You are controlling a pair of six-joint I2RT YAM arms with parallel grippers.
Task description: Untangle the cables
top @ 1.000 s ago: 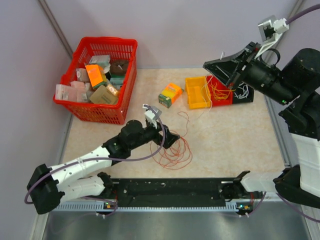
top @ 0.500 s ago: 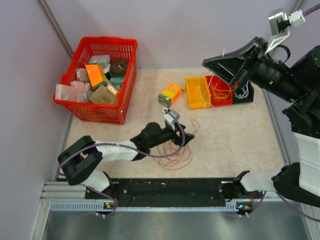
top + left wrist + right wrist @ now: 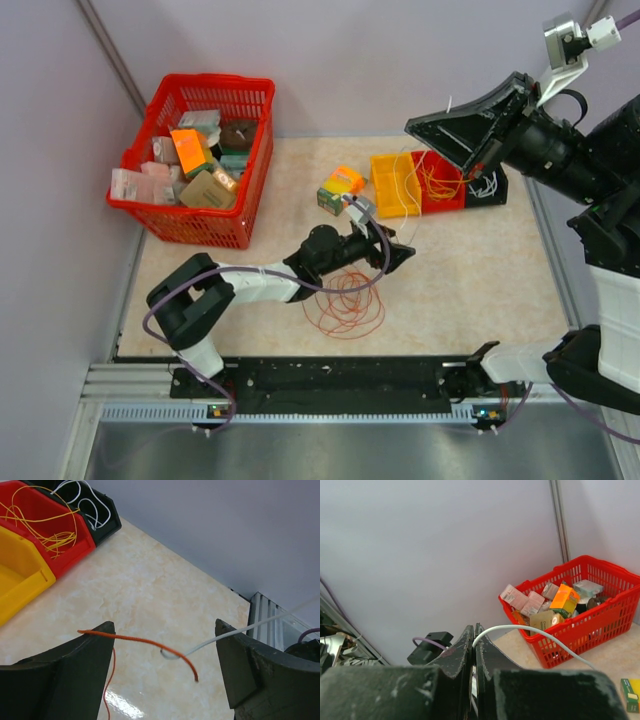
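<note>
Left claw gapes wide, nothing gripped; orange-red cable crosses the gap, loops mid-tabletop. The top and right wrist views show the right claw, raised far right, pinched closed on the white cable.

For the white-and-black left arm, a long stretch up and to the right within one second: from folded low at the lower left of the frame to laid out almost flat toward the middle, with its dark rear joint drawn in from the far lower-left edge. For the black left gripper, fingers apart, a shift from the upper-left rim of the loose coil of orange-red wire to a spot beyond its upper right, just right of frame centre. For the black right arm, with its right gripper clamped on a thin white wire, a lift and pull-back toward the upper right corner, carrying the white wrist camera higher and further right.
</note>
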